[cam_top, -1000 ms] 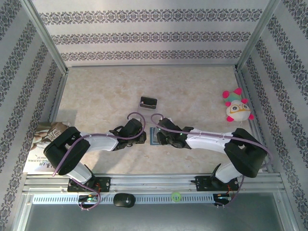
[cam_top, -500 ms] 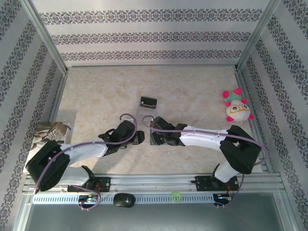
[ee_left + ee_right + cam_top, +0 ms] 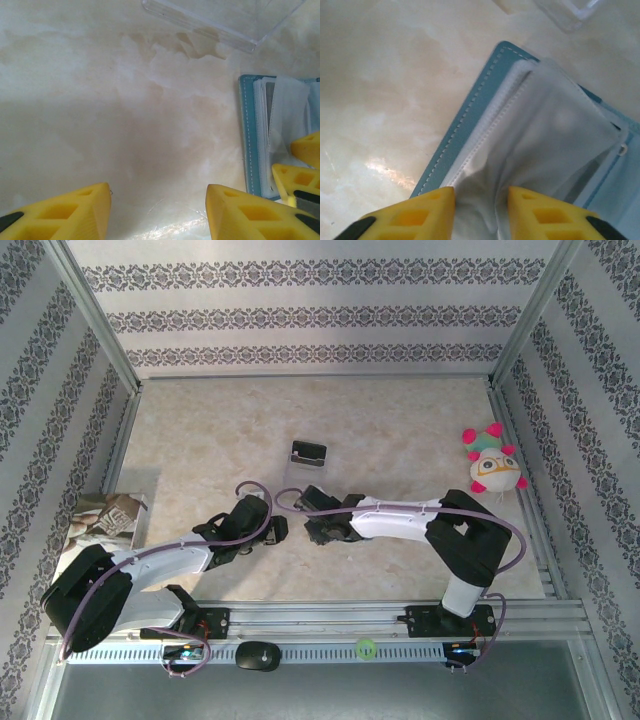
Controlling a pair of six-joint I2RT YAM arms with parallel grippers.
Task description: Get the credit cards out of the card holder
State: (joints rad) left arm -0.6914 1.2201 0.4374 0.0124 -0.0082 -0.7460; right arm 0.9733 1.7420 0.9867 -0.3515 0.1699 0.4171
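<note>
right gripper closing over the card holder's clear sleeves, left gripper open beside it

the one piece of print in sight is on a magazine [image 3: 100,525] lying at the left edge of the table [image 3: 400,430], and its writing is too small to read.

the card holder [image 3: 470,115] lies open on the pale marbled table, between the two grippers and just on the near side of a clear plastic stand [image 3: 308,452] that holds a black piece. its cover is teal-blue, with a line of white stitching along the edge. inside, a stack of frosted clear sleeves [image 3: 555,135] with white sewn borders lifts off the cover. a grey shape shows dimly through them, and whether it is a card cannot be told.

the right gripper [image 3: 480,210] has its yellow fingers drawn in close on the near end of the sleeves, and the bunched plastic is not yet caught between them. the left gripper [image 3: 157,210] stands with its fingers well apart over bare table, holding nothing, just left of the holder's stitched edge. in the left wrist view the right gripper's fingertips [image 3: 300,180] rest on the sleeves.

a white plush toy [image 3: 492,462] with pink and teal parts sits at the far right, well apart from the holder.
</note>
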